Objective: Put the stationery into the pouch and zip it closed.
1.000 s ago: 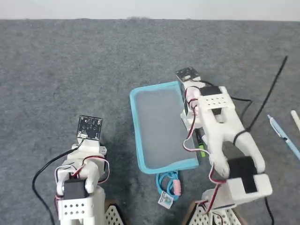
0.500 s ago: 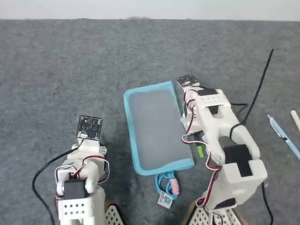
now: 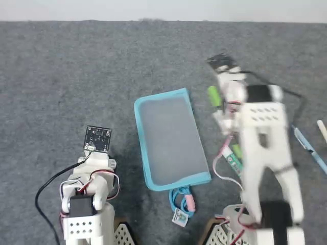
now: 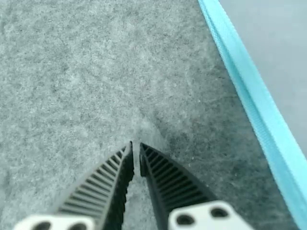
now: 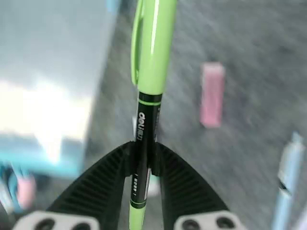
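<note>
The pouch (image 3: 171, 138), blue-rimmed with a pale grey face, is laid flat on the bench (image 3: 71, 66) between the two arms. Its short end with the zip pull (image 3: 183, 204) and small charms is turned toward the arm bases. What is inside cannot be made out through the face, and it cannot be told whether the zip is open. A green pen (image 5: 151, 52) is gripped on its black lower part by the jaws of the right gripper (image 5: 144, 149). It is held over the bench just beside the long right side of the pouch, not inside it. In the high view the middle of this pen is hidden by the arm. A pink block (image 5: 212, 94) is seen lying on the bench, blurred, and a light blue pen (image 3: 308, 149) is cut off by the edge of the view. The jaws of the left gripper (image 4: 135, 149) are fully shut, with nothing between them, low over the bench near the blue rim of the pouch.
</note>
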Motion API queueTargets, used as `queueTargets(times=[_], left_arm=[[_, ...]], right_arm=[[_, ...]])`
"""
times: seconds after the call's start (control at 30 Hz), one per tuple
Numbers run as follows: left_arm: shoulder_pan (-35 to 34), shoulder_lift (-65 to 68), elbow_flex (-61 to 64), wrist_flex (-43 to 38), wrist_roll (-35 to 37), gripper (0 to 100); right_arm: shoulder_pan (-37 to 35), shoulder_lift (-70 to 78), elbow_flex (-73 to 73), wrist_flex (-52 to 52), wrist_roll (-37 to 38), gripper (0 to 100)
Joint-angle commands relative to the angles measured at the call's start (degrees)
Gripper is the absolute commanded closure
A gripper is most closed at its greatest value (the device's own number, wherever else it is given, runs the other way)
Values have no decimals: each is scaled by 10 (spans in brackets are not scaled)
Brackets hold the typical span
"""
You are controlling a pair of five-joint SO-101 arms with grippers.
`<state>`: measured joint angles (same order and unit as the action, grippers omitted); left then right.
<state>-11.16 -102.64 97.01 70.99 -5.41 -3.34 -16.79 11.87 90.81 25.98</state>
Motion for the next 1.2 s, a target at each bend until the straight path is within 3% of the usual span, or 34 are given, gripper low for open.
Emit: queueTargets(times=[0.0, 0.17, 0.33, 0.73, 0.97, 1.17], left_arm=[[-4, 3, -3, 3, -7, 981], [-4, 3, -3, 3, -7, 981], [-4, 3, -3, 3, -7, 981], [-4, 3, -3, 3, -7, 981], [-4, 3, -3, 3, -7, 981], [-4, 3, -3, 3, -7, 981]], right_arm=[[123, -48, -31, 41, 148, 991], [304, 23, 15, -74, 304, 990], [376, 135, 32, -160, 417, 990], [403, 279, 32, -299, 419, 987], [427, 281, 16, -301, 419, 857], [426, 276, 4, -268, 419, 853]])
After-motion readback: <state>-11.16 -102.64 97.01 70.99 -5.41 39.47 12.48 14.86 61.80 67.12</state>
